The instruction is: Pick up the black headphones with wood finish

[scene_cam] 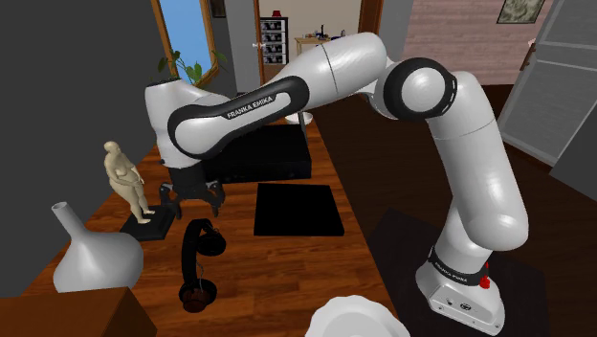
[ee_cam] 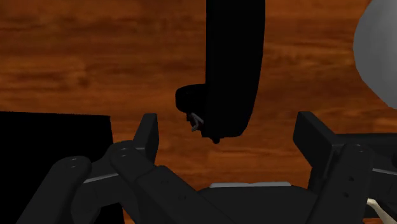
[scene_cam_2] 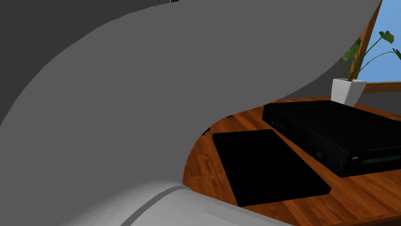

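Observation:
The black headphones [scene_cam: 199,257] lie on the wooden table [scene_cam: 277,278], with a brown ear cup [scene_cam: 198,297] at their near end. My gripper [scene_cam: 196,203] hangs open just above their far end. In the wrist view the black headband [ee_cam: 232,63] runs away from the gripper [ee_cam: 230,127], and its end with a small ear cup [ee_cam: 189,98] sits between the spread fingers, untouched by either finger.
A tan figurine [scene_cam: 124,180] on a black base stands close beside the gripper, and a grey vase [scene_cam: 91,257] is nearer the camera. A flat black mat [scene_cam: 298,209] and a black box [scene_cam: 263,153] lie behind. A white plate [scene_cam: 354,321] sits at the front edge. A potted plant [scene_cam_2: 350,90] stands beyond the box.

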`<move>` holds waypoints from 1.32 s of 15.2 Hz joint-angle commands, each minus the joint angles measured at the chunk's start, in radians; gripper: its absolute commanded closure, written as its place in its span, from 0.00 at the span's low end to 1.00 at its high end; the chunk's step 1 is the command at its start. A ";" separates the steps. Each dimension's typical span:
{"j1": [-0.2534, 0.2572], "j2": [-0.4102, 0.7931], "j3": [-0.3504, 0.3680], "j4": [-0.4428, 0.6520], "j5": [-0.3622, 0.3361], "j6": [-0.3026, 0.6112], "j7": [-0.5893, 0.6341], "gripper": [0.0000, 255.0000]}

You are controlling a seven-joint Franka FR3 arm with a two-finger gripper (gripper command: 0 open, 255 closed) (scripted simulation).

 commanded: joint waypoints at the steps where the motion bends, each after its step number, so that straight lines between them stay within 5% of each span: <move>1: 0.003 0.014 -0.004 -0.003 -0.005 0.017 0.004 0.00; 7: 0.003 0.032 -0.010 -0.037 -0.014 0.068 0.007 0.00; 8: 0.005 0.033 -0.010 -0.035 -0.015 0.067 0.008 1.00; 20: 0.003 0.020 -0.006 -0.016 -0.008 0.035 0.005 1.00</move>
